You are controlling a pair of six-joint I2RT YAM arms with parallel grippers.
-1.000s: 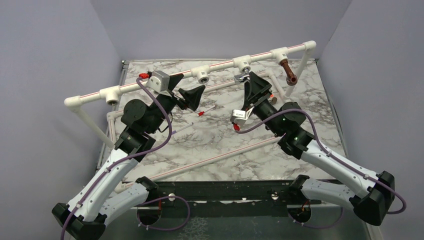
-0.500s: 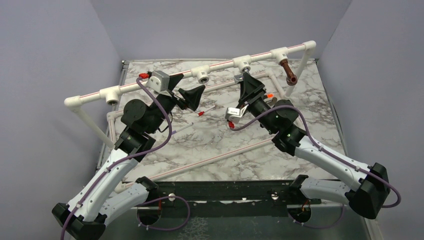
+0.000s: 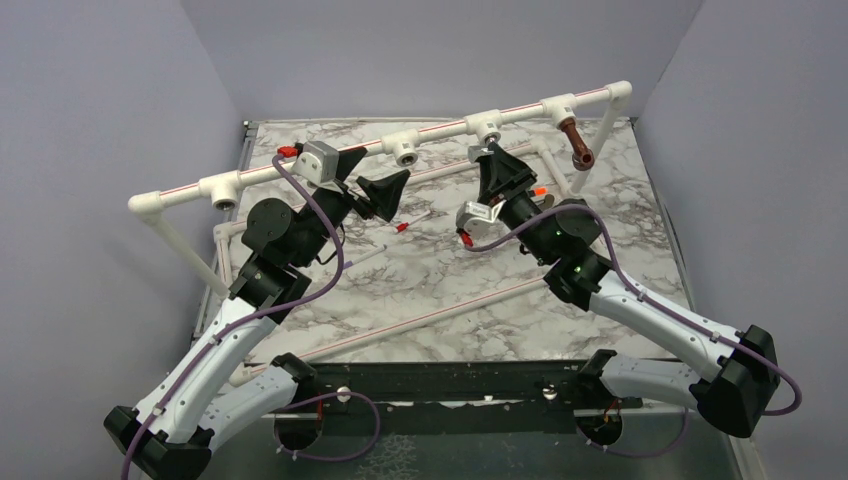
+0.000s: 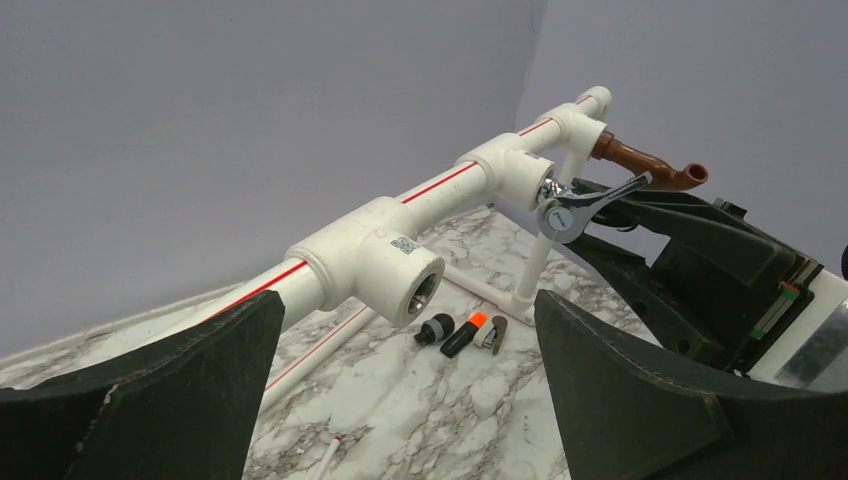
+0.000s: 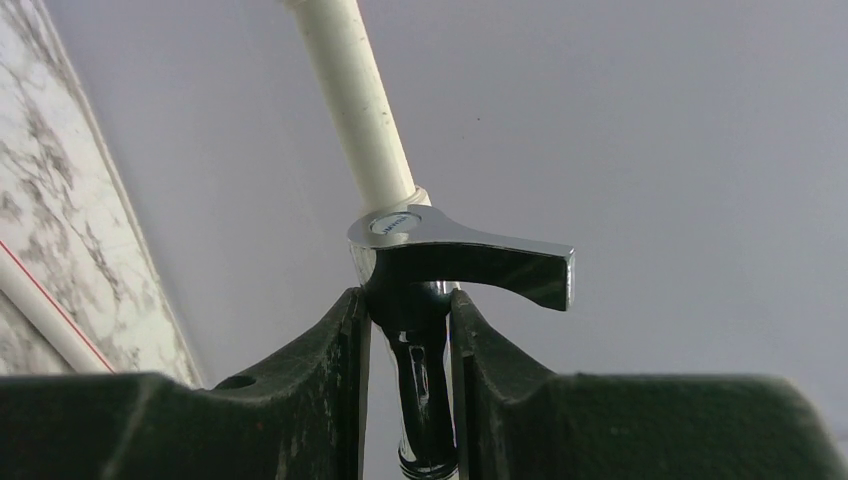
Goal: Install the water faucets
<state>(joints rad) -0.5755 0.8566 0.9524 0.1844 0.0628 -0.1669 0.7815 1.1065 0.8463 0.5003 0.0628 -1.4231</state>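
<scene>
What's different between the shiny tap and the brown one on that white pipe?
The chrome faucet is shiny with a flat lever handle; the brown faucet is dull reddish-brown, no lever showing. The right gripper clamps the chrome faucet; nothing touches the brown faucet. Both sit at tees on the white pipe.

chrome faucet: polished metal, mirror-bright | reddish-brown faucet: smooth, slight gloss, metal or plastic unclear | pipe tee socket: white plastic, smooth, satin | table: marble-patterned, smooth, low sheen | right pincer: black plastic, matt, fine-grained
</scene>
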